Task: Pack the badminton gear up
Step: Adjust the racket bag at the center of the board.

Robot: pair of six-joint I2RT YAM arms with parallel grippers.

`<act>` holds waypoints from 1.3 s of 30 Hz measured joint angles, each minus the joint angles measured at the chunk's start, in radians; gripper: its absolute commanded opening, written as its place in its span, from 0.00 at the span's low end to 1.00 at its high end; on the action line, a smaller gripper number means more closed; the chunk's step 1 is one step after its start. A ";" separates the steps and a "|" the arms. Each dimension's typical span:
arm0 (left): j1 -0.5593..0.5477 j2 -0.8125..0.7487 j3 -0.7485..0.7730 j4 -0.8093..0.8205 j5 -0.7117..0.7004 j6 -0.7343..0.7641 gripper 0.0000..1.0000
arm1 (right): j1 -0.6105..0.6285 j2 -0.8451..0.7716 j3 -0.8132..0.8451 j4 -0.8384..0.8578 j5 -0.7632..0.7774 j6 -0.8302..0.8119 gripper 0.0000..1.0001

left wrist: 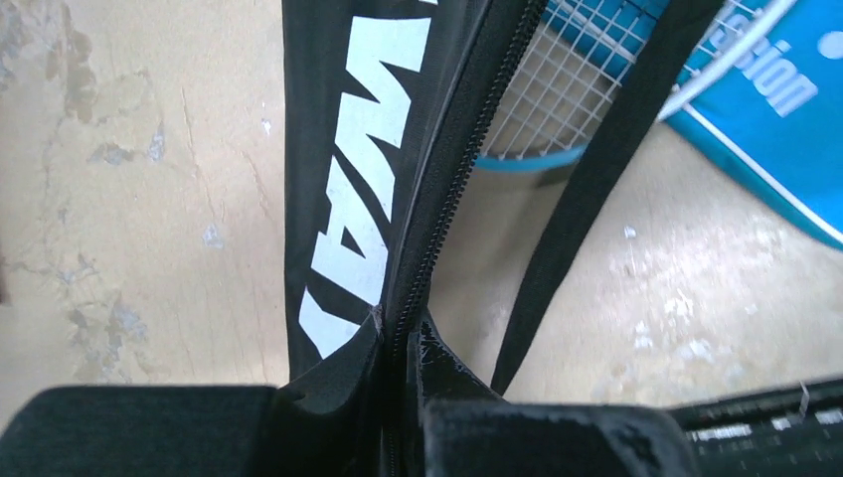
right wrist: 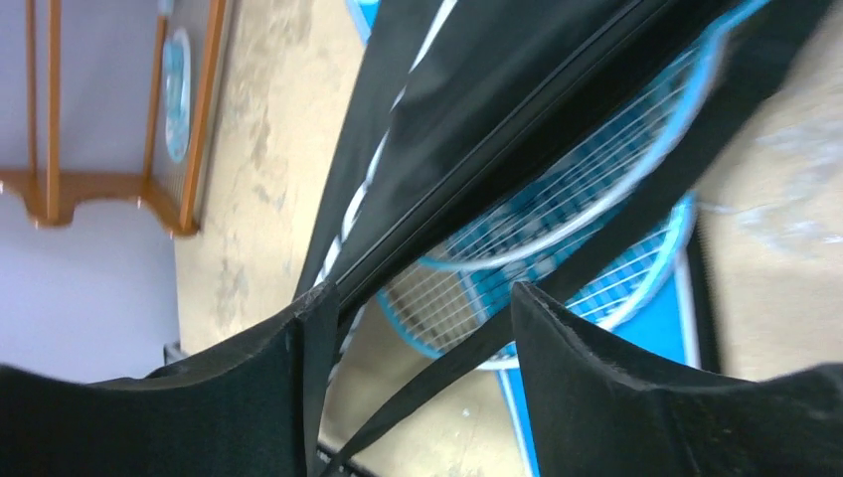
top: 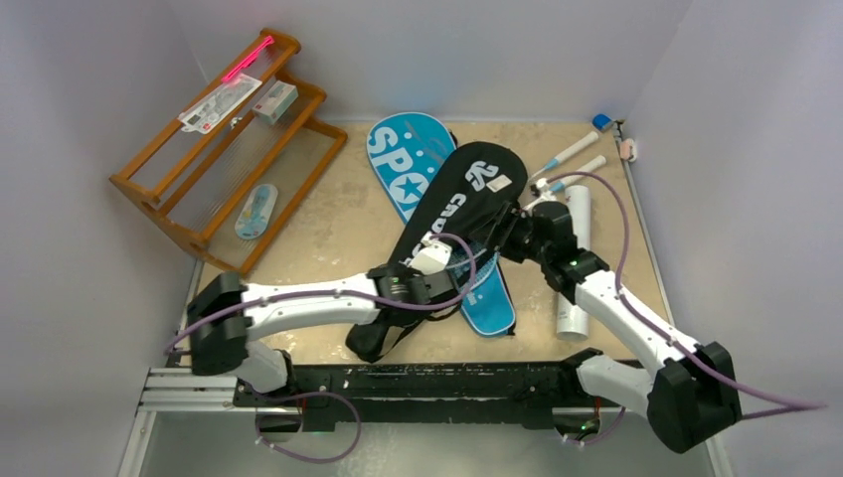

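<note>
Reaching inward, left gripper pinching black cover, right gripper spread apart

Two racket-shaped covers lie on the desk: one black cover and one blue cover beneath it. Right of the black cover there are two racket handles, the upper handle and the lower handle, and one white tube. Far left of the black cover stands one wooden rack holding three packs: a pink-stick pack, a small box and a blue oval pack. Two grippers are at the black cover: the left gripper and the right gripper.
</note>
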 measured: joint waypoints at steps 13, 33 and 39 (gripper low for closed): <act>0.001 -0.557 -0.317 0.131 0.202 0.011 0.00 | -0.195 0.051 0.134 -0.151 0.160 0.028 0.81; 0.004 -0.646 -0.373 0.112 0.236 -0.031 0.00 | -0.414 0.517 0.270 -0.013 -0.027 -0.001 0.49; 0.004 -0.645 -0.374 0.097 0.225 -0.040 0.00 | -0.414 0.560 0.324 0.032 -0.073 -0.008 0.42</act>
